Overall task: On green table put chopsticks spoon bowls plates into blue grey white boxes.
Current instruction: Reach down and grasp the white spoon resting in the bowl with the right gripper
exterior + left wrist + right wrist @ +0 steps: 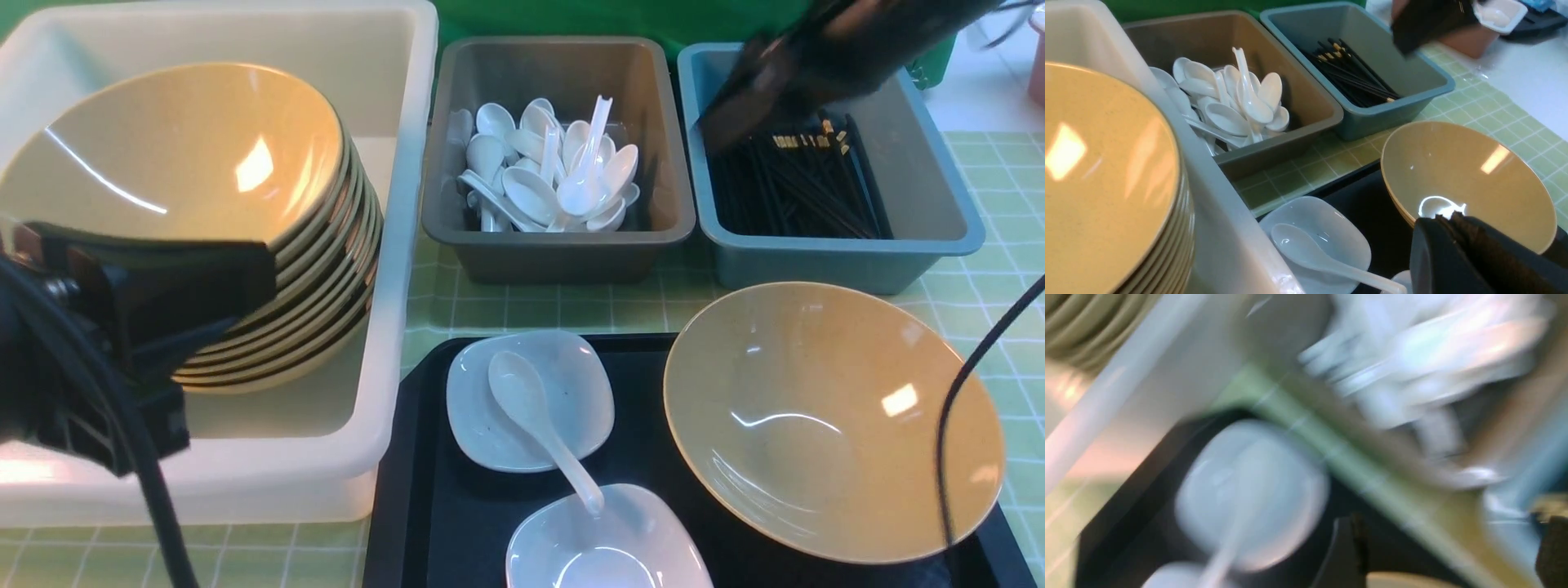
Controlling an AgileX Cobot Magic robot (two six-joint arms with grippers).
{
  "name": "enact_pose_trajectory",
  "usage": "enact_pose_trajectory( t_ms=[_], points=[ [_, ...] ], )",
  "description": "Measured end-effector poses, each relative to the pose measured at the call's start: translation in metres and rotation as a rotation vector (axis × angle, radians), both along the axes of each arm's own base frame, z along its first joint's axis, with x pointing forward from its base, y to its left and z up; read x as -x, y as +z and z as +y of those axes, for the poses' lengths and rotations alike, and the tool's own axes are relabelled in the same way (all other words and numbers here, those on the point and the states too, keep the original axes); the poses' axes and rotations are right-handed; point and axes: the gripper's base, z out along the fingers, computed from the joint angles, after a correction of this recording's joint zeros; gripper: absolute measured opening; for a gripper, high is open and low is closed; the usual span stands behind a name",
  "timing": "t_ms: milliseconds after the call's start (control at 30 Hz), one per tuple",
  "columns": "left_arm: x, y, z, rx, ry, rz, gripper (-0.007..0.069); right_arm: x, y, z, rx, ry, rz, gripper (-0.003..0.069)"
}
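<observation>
At upper right, over the blue box's (939,237) chopsticks (800,188): blurred right gripper (731,118), grip unreadable.
Lower left: left gripper (188,302) at stacked bowls (180,147), closed and empty.

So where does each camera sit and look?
Front view: between the arms, facing forward over the tray; left arm and right arm show.
Left wrist view: on the left arm, facing the grey box; left gripper shows.
Right wrist view: on the right arm, blurred, above the tray; right gripper shows.
Front and left wrist share the loose spoon.
</observation>
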Motion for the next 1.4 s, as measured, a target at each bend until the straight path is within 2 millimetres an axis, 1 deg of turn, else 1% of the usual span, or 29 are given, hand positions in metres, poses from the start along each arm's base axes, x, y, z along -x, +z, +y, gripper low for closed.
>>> enact_pose_trajectory(
  t_ms=[33,100,167,200,300,367,400,433,467,600,667,1033,1200,1267,1333,1400],
  points=[
    [0.000,0.000,0.000,0.001,0.002,0.000,-0.0001,0.008,-0.004,0.013,0.019,0.035,0.016,0.0530],
    [0.000,0.000,0.000,-0.004,0.002,0.007,-0.0001,0.030,-0.022,0.047,0.104,0.096,0.074,0.0495],
    [0.001,-0.001,0.000,-0.009,-0.001,0.019,-0.0001,0.041,-0.035,0.066,0.156,0.116,0.107,0.0480],
    [0.001,-0.002,0.000,-0.013,-0.003,0.026,-0.0001,0.047,-0.046,0.077,0.183,0.118,0.125,0.0475],
    [0.002,-0.004,0.000,-0.021,-0.008,0.040,-0.0001,0.055,-0.062,0.101,0.194,0.133,0.127,0.0469],
    [0.003,-0.005,0.000,-0.030,-0.013,0.054,-0.0001,0.056,-0.080,0.121,0.190,0.128,0.136,0.0465],
    [0.003,-0.005,0.000,-0.033,-0.015,0.059,-0.0001,0.055,-0.089,0.128,0.191,0.125,0.141,0.0464],
    [0.003,-0.006,0.000,-0.035,-0.016,0.062,-0.0001,0.055,-0.089,0.129,0.189,0.126,0.138,0.0463],
    [0.004,-0.006,0.000,-0.040,-0.019,0.071,-0.0001,0.052,-0.106,0.137,0.198,0.115,0.159,0.0463],
    [0.005,-0.009,0.000,-0.055,-0.029,0.096,-0.0001,0.042,-0.141,0.145,0.225,0.085,0.204,0.0462],
    [0.006,-0.010,0.000,-0.063,-0.034,0.110,-0.0001,0.040,-0.153,0.147,0.236,0.080,0.218,0.0462],
    [0.008,-0.012,0.000,-0.061,-0.046,0.137,-0.0001,0.035,-0.171,0.147,0.285,0.069,0.223,0.0462],
    [0.008,-0.011,-0.001,-0.054,-0.049,0.141,-0.0001,0.034,-0.172,0.147,0.286,0.065,0.224,0.0455],
    [0.008,-0.011,-0.001,-0.053,-0.049,0.141,-0.0001,0.034,-0.172,0.147,0.289,0.066,0.224,0.0437],
    [0.008,-0.011,-0.001,-0.052,-0.049,0.142,-0.0001,0.035,-0.172,0.146,0.293,0.067,0.225,0.0395],
    [0.008,-0.011,-0.001,-0.050,-0.050,0.142,-0.0001,0.035,-0.173,0.146,0.298,0.070,0.232,0.0314]
  ],
)
